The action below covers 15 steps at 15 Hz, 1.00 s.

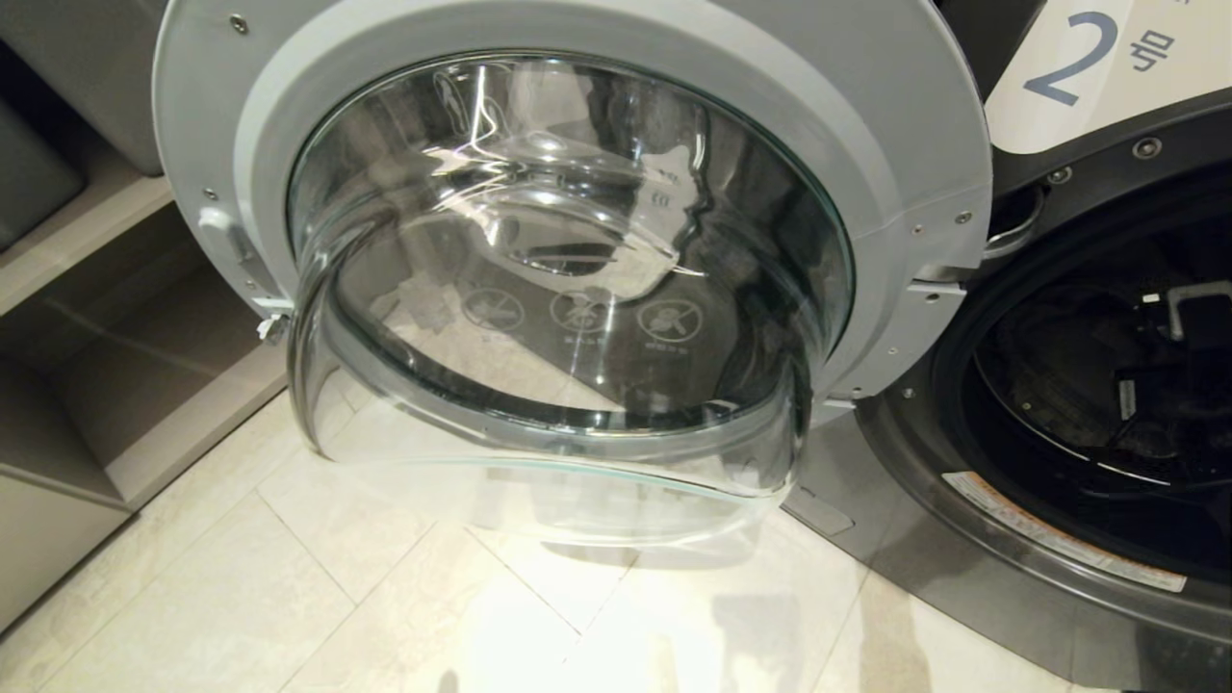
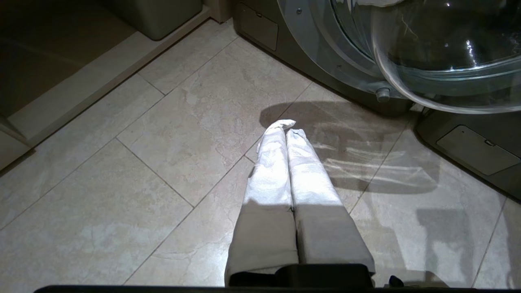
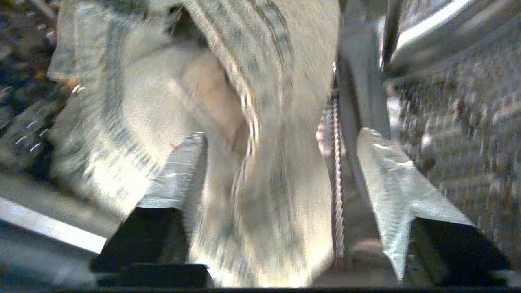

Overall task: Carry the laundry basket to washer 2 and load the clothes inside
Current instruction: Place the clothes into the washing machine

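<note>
Washer 2 (image 1: pixel 1078 67) stands at the right with its round glass door (image 1: pixel 577 241) swung wide open and the dark drum opening (image 1: pixel 1107 385) exposed. In the right wrist view my right gripper (image 3: pixel 281 136) is inside the drum, beside its perforated metal wall (image 3: pixel 460 122). Its fingers (image 3: pixel 183 175) are spread wide, and the grey-green denim piece of the clothes (image 3: pixel 264 81) hangs loose between them, blurred and unpinched. My left gripper (image 2: pixel 285 126) is shut and empty, hovering over the floor tiles. The laundry basket is out of view.
The open door juts out over the pale tiled floor (image 1: pixel 385 597). A low shelf unit (image 1: pixel 96 289) stands left of it. In the left wrist view the door's glass bowl (image 2: pixel 447 61) hangs above the washer's lower panel (image 2: pixel 476 148).
</note>
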### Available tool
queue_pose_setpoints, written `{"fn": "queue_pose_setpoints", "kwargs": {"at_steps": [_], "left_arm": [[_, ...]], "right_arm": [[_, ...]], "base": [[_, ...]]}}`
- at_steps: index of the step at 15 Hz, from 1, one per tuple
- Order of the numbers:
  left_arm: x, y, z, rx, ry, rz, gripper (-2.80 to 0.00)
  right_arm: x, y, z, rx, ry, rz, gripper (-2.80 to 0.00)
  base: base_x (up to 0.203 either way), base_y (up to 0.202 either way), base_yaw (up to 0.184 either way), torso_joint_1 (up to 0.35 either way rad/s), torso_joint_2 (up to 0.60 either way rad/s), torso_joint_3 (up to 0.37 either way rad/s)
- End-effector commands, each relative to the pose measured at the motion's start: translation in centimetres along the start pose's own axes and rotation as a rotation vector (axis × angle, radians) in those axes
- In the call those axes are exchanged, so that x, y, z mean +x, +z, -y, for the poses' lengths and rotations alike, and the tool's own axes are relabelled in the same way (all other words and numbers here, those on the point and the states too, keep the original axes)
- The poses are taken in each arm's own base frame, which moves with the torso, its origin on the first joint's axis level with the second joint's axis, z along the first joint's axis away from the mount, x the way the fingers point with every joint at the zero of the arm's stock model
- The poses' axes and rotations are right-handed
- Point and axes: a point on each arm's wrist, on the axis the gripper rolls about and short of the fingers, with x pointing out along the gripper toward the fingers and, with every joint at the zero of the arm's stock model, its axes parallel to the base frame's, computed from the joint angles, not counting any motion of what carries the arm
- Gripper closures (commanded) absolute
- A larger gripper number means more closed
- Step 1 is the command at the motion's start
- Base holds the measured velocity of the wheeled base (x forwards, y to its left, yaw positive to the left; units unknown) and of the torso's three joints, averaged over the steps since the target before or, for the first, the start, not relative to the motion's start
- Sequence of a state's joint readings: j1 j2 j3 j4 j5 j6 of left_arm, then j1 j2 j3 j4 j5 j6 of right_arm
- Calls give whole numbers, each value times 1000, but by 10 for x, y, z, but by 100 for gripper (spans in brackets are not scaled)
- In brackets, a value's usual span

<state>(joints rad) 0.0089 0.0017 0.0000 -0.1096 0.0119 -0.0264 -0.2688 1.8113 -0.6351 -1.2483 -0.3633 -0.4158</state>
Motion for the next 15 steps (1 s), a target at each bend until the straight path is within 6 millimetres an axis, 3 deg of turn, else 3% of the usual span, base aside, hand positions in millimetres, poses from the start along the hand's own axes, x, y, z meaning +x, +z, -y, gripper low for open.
{"fn": "queue_pose_setpoints", "kwargs": {"at_steps": [1,7,13,14,15], "left_arm": [[2,-11,0,-1,2,-39,0],[2,-11,0,0,1,-39,0],[2,-11,0,-1,0,-41,0],[2,-11,0,1,1,-39,0],[2,-11,0,-1,1,-39,0]], "right_arm": [[-24,10,13,37,4,35,-280],[-77,9,32,58,53,63,-280],[-154,-15,46,40,148,46,-280],[-168,-20,49,41,168,44,-54],[-180,-21,53,53,178,53,0]], "base": [[0,0,0,0,0,0],[0,0,0,0,0,0],[0,0,0,0,0,0],[0,0,0,0,0,0],[0,0,0,0,0,0]]}}
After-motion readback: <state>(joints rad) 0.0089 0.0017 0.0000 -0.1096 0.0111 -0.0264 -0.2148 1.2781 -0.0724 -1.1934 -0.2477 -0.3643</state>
